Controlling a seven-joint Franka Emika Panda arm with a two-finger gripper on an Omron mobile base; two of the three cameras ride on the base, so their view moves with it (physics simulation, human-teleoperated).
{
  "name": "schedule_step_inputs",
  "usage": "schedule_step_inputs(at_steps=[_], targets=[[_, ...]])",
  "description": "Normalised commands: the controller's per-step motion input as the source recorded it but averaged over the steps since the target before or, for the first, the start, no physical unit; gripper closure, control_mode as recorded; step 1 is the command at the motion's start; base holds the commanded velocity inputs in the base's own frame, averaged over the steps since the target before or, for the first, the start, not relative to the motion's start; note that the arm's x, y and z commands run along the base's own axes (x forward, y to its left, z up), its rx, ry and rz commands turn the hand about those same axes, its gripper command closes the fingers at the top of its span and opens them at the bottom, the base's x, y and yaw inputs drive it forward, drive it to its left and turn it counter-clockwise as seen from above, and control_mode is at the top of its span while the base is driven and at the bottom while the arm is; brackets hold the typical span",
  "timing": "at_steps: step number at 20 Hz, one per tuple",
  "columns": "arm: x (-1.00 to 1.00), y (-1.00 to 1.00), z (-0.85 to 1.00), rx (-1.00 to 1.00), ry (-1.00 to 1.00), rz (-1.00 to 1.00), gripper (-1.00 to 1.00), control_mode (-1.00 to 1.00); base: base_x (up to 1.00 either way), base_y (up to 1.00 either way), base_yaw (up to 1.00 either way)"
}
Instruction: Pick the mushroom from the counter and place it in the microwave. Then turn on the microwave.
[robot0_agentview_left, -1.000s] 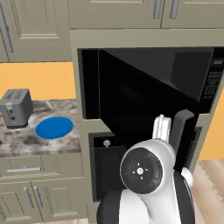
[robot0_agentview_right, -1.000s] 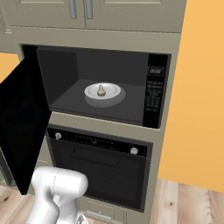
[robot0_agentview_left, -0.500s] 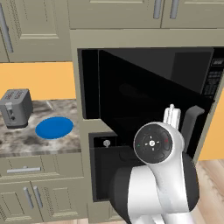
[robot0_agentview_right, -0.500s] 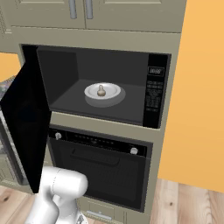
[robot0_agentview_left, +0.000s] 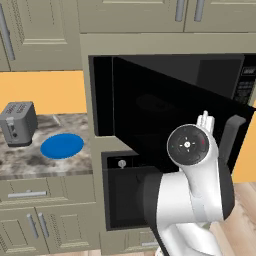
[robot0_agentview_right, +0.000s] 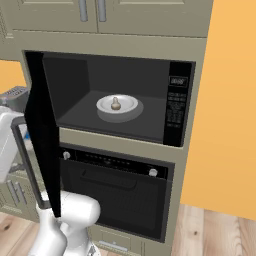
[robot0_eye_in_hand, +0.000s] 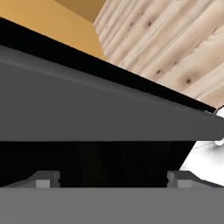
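Beige cabinets (robot0_agentview_right: 115, 15) frame a tall built-in column beside an orange wall (robot0_agentview_right: 225, 110), with pale wood flooring (robot0_agentview_right: 215, 230) below. Set in that column, the microwave (robot0_agentview_right: 175, 100) stands with its door (robot0_agentview_right: 42, 135) swung out to the left, roughly halfway between open and shut. Inside, the mushroom (robot0_agentview_right: 115, 104) sits upright on a white round turntable plate (robot0_agentview_right: 131, 105) in the middle of the cavity. The keypad (robot0_agentview_right: 175, 107) runs down the microwave's right side, and a black oven (robot0_agentview_right: 115, 195) with knobs sits directly under it.

Seen from the left base view, the white arm rises in front of the dark glass door (robot0_agentview_left: 165, 115), its hand close to the door's grey bar handle (robot0_agentview_left: 229, 137). To the left lies the counter (robot0_agentview_left: 30, 160), carrying a blue round plate (robot0_agentview_left: 62, 146) and a grey toaster (robot0_agentview_left: 18, 123) well apart from the microwave.

Through the hand view, the gripper (robot0_eye_in_hand: 113, 179) has its fingers (robot0_eye_in_hand: 43, 179) spread wide, holding nothing, with the grey handle bar (robot0_eye_in_hand: 109, 113) crossing just ahead of them.
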Motion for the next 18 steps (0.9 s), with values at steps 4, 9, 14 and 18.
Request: schedule_step_inputs(at_steps=[4, 9, 14, 18], targets=[[0.21, -0.32, -0.14, 0.0, 0.0, 0.0, -1.0, -1.0, 0.0, 0.0, 0.0], [0.24, -0.37, -0.12, 0.0, 0.0, 0.0, -1.0, -1.0, 0.0, 0.0, 0.0], [0.28, -0.4, -0.05, 0.0, 0.0, 0.0, -1.0, -1.0, 0.0, 0.0, 0.0], [0.24, -0.41, -0.02, 0.0, -0.03, 0.0, -1.0, -1.0, 0.0, 0.0, 0.0]])
